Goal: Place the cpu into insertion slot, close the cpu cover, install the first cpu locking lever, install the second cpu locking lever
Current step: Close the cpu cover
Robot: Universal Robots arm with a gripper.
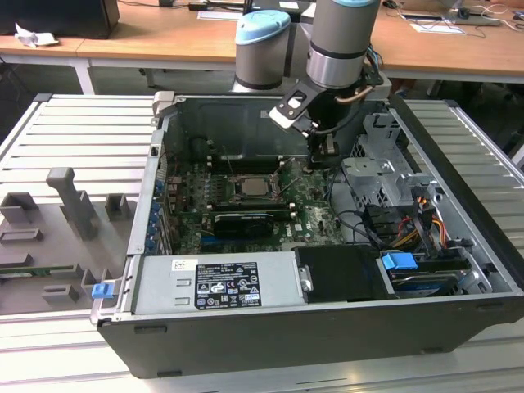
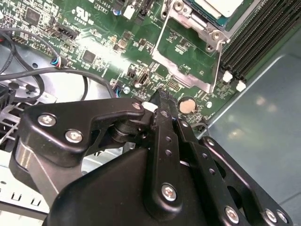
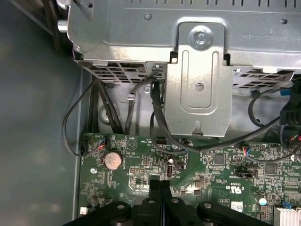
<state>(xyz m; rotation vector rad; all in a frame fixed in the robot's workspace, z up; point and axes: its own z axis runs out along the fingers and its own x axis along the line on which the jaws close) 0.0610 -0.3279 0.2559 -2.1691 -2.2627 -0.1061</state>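
I see the cpu seated in its socket on the green motherboard, pale top facing up; in the exterior view the cpu lies near the middle of the board, apart from the tool. The cpu cover is swung off the socket, and bare green board shows through its square opening; one thin wire lever runs along its edge.

My tool has its two fingers pressed together with nothing between them; in the first wrist view the tool hangs over the board's edge, near the one coin cell. In the exterior view the tool sits between the socket and the drive cage, towards the exterior view's right.

The open computer case holds everything: one motherboard, one long black card just beside the socket, one grey power supply along the near wall, the drive cage, and loose black cables from cage to board; white latches end the black memory slots.

The case rests on a slotted metal desk; grey fixture blocks and one blue clip lie at the exterior view's left.
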